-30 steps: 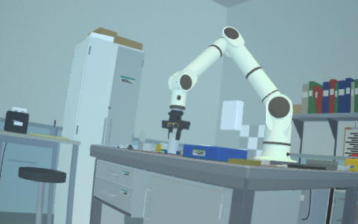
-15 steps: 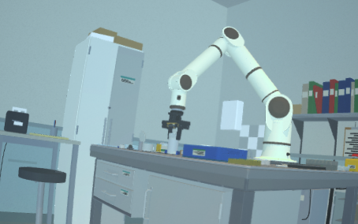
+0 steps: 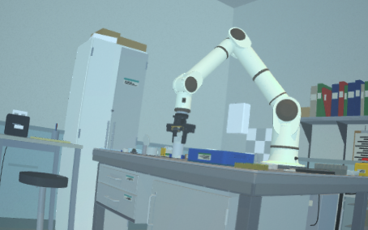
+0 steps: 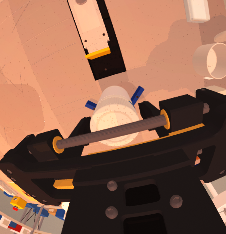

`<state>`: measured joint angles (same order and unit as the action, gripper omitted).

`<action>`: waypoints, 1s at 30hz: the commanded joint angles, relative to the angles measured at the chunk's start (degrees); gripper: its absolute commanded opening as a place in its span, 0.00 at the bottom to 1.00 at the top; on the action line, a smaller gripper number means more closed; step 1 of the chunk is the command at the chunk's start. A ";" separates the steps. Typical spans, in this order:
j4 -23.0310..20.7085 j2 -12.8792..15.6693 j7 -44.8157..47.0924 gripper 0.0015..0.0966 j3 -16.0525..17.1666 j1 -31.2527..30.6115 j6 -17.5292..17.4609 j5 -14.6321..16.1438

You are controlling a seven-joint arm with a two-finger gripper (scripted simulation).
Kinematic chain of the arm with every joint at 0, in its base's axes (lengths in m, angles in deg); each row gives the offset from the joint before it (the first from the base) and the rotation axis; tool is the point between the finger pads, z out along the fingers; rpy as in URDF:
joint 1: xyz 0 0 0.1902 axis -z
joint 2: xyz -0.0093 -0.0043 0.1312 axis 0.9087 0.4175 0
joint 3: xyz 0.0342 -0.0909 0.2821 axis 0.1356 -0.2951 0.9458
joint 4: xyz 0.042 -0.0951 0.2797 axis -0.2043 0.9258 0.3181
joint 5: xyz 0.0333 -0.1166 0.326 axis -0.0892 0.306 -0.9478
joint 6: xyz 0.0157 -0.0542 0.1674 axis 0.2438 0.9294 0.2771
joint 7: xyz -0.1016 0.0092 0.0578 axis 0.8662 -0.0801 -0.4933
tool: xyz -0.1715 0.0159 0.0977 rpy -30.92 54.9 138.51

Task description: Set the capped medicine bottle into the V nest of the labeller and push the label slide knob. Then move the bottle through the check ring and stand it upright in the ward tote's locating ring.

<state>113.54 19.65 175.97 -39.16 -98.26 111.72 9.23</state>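
Observation:
The capped white medicine bottle [image 4: 114, 116] [image 3: 177, 147] stands upright on the bench, left of the blue ward tote [image 3: 220, 156], with two small blue blocks [image 4: 137, 95] at its base. My gripper [image 4: 113, 120] [image 3: 180, 130] is directly above it, open, with a finger on each side of the cap and nothing held. Beyond the bottle lies a black slide unit [image 4: 97, 37] with a pale plate and a yellow bar. A pale ring [image 4: 212, 61] stands off to the right in the wrist camera.
A tall white cabinet [image 3: 107, 93] stands behind the bench, with a side table and stool [image 3: 42, 179] to the left. The arm's base [image 3: 283, 156] sits at the bench's right end, near a shelf of binders [image 3: 348, 97]. Small items crowd the bench's far left edge.

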 commanded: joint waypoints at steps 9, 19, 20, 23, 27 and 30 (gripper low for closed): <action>-0.46 -1.66 1.29 0.82 1.41 1.05 1.89 -1.62; -2.06 -5.84 4.66 0.82 4.80 3.73 7.06 -5.89; -2.27 -6.28 5.02 0.82 5.14 4.00 7.63 -6.34; -2.92 -7.50 6.03 0.82 6.06 4.77 9.26 -7.60; -3.71 -8.82 7.12 0.82 7.01 5.59 11.08 -8.96; -4.15 -9.50 7.69 0.82 7.49 6.00 12.05 -9.67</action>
<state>109.36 10.09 183.70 -31.63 -92.22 123.85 -0.50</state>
